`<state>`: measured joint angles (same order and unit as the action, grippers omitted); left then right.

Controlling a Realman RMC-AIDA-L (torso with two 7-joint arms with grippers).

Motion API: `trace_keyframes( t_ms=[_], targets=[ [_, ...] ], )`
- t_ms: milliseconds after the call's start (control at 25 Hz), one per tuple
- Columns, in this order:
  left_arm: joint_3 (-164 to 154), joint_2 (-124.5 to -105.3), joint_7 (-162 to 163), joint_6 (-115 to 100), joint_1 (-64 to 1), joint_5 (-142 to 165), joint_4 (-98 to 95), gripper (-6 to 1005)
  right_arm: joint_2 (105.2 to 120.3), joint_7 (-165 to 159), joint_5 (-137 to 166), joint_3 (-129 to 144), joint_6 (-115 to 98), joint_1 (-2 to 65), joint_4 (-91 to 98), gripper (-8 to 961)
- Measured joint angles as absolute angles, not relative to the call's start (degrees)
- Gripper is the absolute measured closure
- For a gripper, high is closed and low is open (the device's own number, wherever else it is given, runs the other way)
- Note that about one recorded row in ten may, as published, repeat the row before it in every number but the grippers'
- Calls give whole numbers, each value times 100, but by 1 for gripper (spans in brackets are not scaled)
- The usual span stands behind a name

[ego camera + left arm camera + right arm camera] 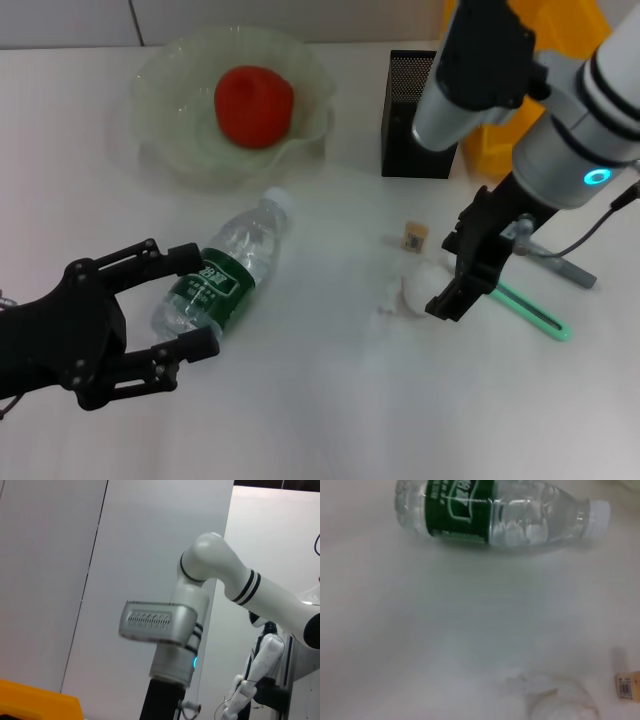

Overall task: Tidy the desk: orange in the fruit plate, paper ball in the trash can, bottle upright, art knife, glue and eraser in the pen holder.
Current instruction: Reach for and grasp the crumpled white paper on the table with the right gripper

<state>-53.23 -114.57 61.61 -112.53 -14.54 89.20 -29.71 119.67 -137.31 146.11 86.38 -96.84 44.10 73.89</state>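
Fingers of the left gripper (190, 305) stand spread wide high above the base of the bottle (225, 272), which lies on its side on the white desk (320, 400); the right gripper (462, 285) hangs just beside the paper ball (418, 285), open and empty. Beyond sits the eraser (413, 237); farther back, the pen holder (415, 120), the trash can (560, 30) and the orange (254, 105) in the fruit plate (170, 90).

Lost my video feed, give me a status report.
Left gripper open high above lying bottle. Right gripper over paper ball, fingers open. Orange already in fruit plate; eraser still on desk.
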Motion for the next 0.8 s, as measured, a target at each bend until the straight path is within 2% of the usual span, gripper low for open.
trace_keyframes(
  t_ms=[600,800],
  targets=[
    [-5329,-11478,6160,-11241,-1493,8920,-2971,202,11965,-13872,14453,9320,-8307,4546,6143,154],
    [-5327,-11478,6158,-11241,-1488,8920,-2971,201,11967,-13878,14449,9349,-8252,4534,6154,234]
  ],
)
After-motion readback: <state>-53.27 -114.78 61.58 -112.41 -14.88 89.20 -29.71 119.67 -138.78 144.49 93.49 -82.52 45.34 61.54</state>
